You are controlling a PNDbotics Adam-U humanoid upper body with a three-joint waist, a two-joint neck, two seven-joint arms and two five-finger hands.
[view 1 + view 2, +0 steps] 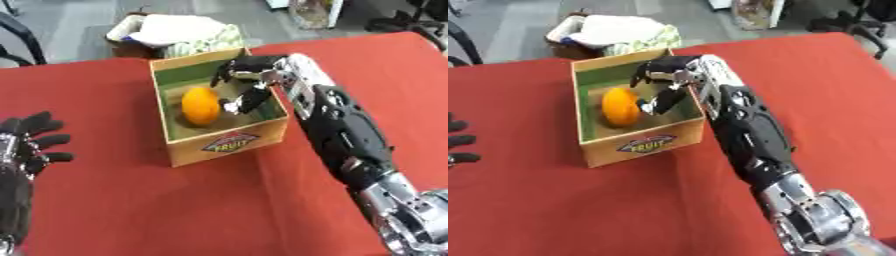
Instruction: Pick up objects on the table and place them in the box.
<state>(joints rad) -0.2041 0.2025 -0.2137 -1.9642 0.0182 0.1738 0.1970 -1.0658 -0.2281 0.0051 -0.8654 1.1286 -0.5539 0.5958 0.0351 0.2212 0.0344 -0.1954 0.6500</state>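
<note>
Orange fruit (200, 105) lies inside the box (227, 144), on its green floor, nearer the left wall and abt mid-depth; round. Nothing holds it. Box is a small wooden crate w/ open top, green lining, and a label w/ the word "FRUIT" on the front panel. It sits on the red tablecloth (131, 200), towards the far middle of the table, turned slightly askew.

Right hand (249, 80) reaches over the box's right rim and hangs inside/above the right half of the crate, just beside the fruit. Fingers (229, 70) curl down and leftwards over the back part of the box, thumb (248, 101) points down toward the floor next to the fruit's right side. Thumb tip looks v. close to the fruit, cannot tell if touching. Hand is partly curled but encloses nothing; fruit sits outside the gap btw thumb and fingers. Right forearm, black w/ silver joints, runs from the lower right corner diagonally up to the box's right wall.

Left hand (26, 142) rests idle at the left edge, fingers spread and relaxed, pointing right, well apart from the box; in the right eye view only its fingertips show.

Beyond the table's far edge, on the grey floor, a basket-like container w/ white and pale yellow cloth (619, 30) stands behind the box.
</note>
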